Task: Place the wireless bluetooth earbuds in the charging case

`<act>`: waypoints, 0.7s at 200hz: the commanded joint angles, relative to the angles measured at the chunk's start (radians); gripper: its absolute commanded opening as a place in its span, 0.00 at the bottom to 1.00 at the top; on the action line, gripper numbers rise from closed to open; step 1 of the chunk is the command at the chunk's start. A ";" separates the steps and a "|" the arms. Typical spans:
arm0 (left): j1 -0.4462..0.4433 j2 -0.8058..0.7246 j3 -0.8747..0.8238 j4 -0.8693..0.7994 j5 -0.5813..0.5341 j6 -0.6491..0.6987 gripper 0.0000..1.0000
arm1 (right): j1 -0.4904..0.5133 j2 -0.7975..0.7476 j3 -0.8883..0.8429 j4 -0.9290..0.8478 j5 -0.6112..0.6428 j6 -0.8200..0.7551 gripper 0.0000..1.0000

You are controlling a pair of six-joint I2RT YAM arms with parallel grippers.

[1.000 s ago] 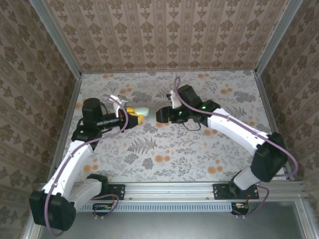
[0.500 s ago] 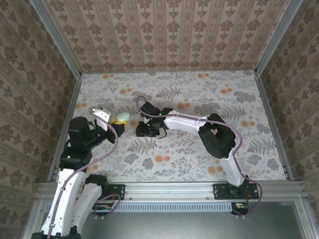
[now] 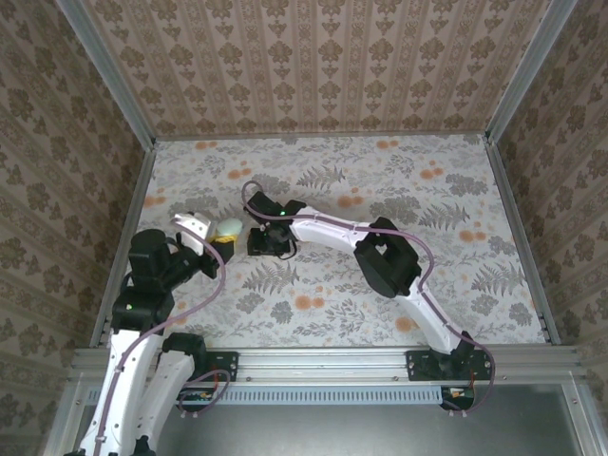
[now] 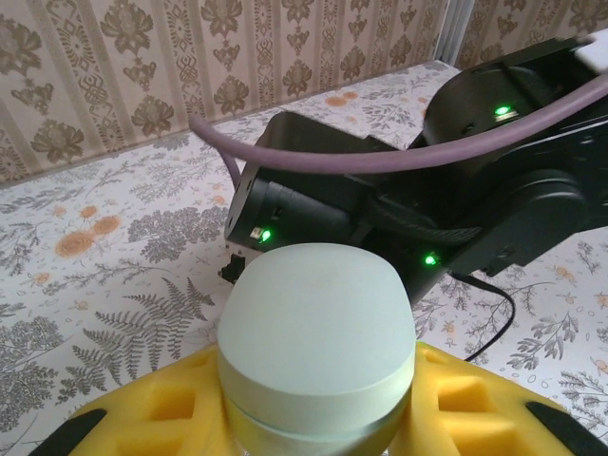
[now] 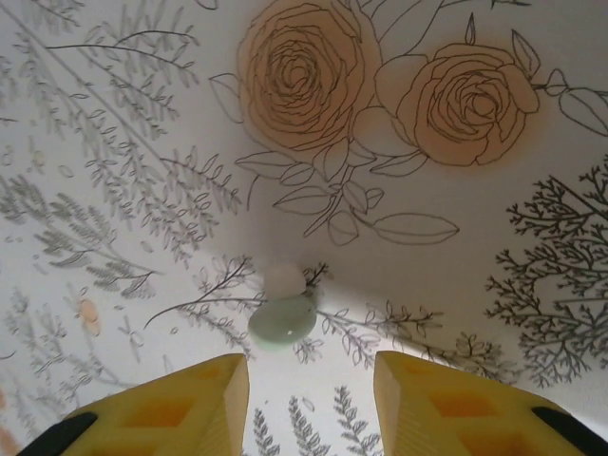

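- Since a second ago the right arm [image 3: 323,228] has swung across to the left half of the table [image 3: 494,266]. The left hand [image 3: 217,243] has drawn back toward 8 o'clock, carrying the charging case [image 3: 229,226].
- Left hand is clamped on the pale green case (yellow fingers [image 4: 142,418] press both sides).
- Right hand [image 3: 268,243] sits just at 3 o'clock of the case, jaws apart, gripping nothing.
- Right wrist view shows one earbud [image 5: 282,310] lying on the table just ahead of the parted fingers, touching neither; from above, the hand's black body covers that spot.
- From the left wrist, the right arm's black housing and a purple cable [image 4: 380,157] stand close behind the case at 12 o'clock, blocking the table beyond.
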 commanded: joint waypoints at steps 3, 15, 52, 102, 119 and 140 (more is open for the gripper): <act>0.010 -0.033 -0.006 -0.027 -0.008 0.032 0.06 | 0.020 0.060 0.098 -0.114 0.060 -0.034 0.40; 0.011 -0.043 -0.006 -0.035 -0.010 0.037 0.06 | 0.025 0.085 0.142 -0.136 0.072 -0.047 0.40; 0.013 -0.064 -0.003 -0.064 -0.013 0.050 0.05 | 0.044 0.160 0.261 -0.220 0.106 -0.084 0.38; 0.016 -0.076 -0.012 -0.068 -0.003 0.050 0.05 | 0.055 0.196 0.314 -0.291 0.164 -0.155 0.27; 0.016 -0.076 -0.017 -0.061 0.003 0.045 0.05 | 0.055 0.191 0.317 -0.304 0.186 -0.189 0.24; 0.016 -0.075 -0.022 -0.054 0.008 0.043 0.05 | 0.055 0.170 0.306 -0.314 0.189 -0.241 0.23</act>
